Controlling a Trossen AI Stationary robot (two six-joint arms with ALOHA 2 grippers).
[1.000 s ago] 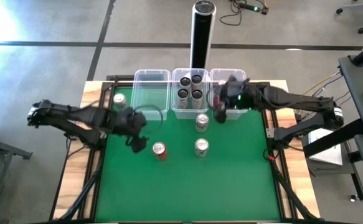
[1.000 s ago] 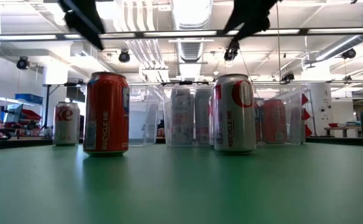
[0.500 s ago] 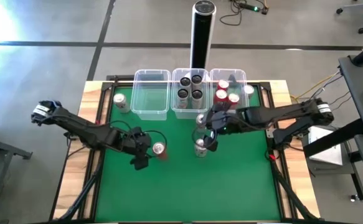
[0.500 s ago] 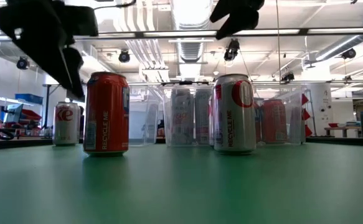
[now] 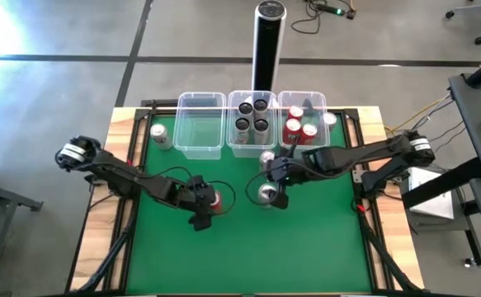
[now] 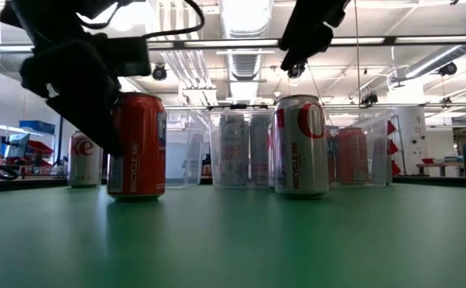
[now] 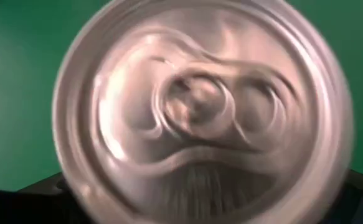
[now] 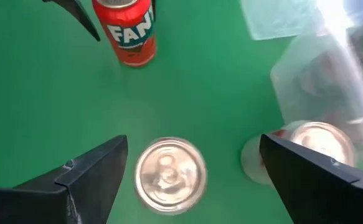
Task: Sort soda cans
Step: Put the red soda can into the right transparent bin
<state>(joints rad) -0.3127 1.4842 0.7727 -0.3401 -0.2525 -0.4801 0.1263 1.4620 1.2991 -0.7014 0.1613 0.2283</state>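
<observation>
The green table [image 5: 248,247] carries three clear bins along its far edge: the left bin [image 5: 200,124] holds nothing visible, the middle bin [image 5: 252,150] holds four dark cans [image 5: 252,115], and the right bin [image 5: 322,148] holds red cans [image 5: 299,129]. The left gripper [image 5: 205,203] is down at the red can [image 5: 214,199] on the near-left part of the mat; in the low view its dark fingers [image 6: 85,88] sit against that can's side [image 6: 137,145], and the left wrist view is filled by the can's silver top [image 7: 200,112], but whether the fingers have closed on it cannot be told. The right gripper [image 5: 274,183] hangs just above a silver-white can [image 5: 266,193] near the mat's middle, its fingers spread wide on either side of the can's top [image 8: 170,172], not touching it. A second silver-white can [image 5: 266,158] stands just behind, in front of the middle bin, and another silver-white can [image 5: 159,134] stands alone beside the left bin.
</observation>
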